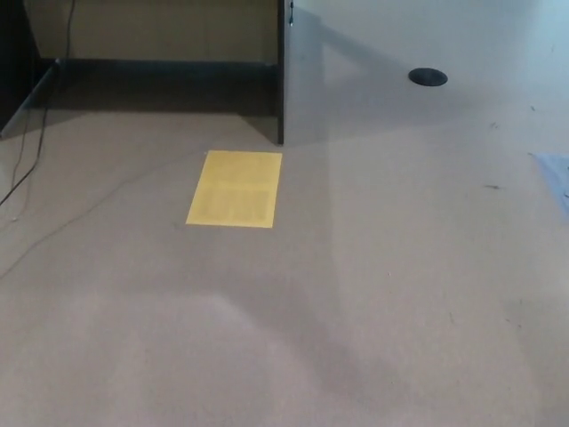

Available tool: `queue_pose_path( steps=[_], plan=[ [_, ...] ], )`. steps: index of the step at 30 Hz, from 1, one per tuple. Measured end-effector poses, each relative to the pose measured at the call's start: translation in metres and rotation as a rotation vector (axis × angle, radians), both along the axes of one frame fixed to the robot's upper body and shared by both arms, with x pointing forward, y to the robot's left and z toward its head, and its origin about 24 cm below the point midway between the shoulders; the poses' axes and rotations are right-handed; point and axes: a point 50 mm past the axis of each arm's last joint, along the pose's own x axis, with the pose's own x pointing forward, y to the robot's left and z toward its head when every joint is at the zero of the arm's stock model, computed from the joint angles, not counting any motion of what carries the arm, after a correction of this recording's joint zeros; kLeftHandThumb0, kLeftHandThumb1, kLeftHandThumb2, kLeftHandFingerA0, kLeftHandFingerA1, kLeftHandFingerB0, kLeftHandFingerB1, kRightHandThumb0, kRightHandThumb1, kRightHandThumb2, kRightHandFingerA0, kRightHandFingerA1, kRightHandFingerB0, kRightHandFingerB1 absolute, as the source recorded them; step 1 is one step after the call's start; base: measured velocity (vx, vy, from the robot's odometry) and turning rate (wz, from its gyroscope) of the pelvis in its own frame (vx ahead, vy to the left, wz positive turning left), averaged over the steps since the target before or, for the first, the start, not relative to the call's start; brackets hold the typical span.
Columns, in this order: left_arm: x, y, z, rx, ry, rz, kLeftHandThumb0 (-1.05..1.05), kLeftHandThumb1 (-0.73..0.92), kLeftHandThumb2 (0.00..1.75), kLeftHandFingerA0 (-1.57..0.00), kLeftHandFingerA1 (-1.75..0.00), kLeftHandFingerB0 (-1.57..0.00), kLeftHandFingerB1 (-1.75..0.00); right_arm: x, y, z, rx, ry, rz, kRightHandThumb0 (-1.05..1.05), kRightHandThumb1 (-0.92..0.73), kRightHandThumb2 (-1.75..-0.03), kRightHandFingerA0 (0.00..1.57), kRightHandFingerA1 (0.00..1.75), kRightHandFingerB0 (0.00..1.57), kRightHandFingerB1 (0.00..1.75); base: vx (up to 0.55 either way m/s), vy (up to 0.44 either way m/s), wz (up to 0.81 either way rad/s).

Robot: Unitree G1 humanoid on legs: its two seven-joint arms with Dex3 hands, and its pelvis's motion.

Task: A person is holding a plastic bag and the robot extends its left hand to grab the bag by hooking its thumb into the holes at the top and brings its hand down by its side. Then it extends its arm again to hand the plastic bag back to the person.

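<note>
Neither hand shows in the head view, and no plastic bag is visible either. Nearest is bare tan floor (267, 356). Farther on lies a yellow sheet (235, 189) flat on it, then a dark panel edge (280, 80) and a black round disc (428, 76).

A yellow sheet (235, 189) lies flat on a tan floor (373, 294), near a dark partition edge (280, 76) and a black disc (428, 77).

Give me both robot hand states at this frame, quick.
Left robot hand: not in view.
Right robot hand: not in view.
The floor and a yellow sheet show.
</note>
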Motion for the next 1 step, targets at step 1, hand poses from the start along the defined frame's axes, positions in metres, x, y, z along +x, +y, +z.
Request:
queue_pose_path(
  steps=[1],
  plan=[
    [0.0000,0.0011,-0.0001,0.001,0.000,0.002,-0.49,0.41,0.69,-0.33,-0.47,-0.32,-0.42,0.0005,-0.0001,0.0002,0.000,-0.001,-0.001,-0.27,-0.67,-0.60,0.77,0.59,0.55,0.42,0.00,0.000,0.00]
  ],
)
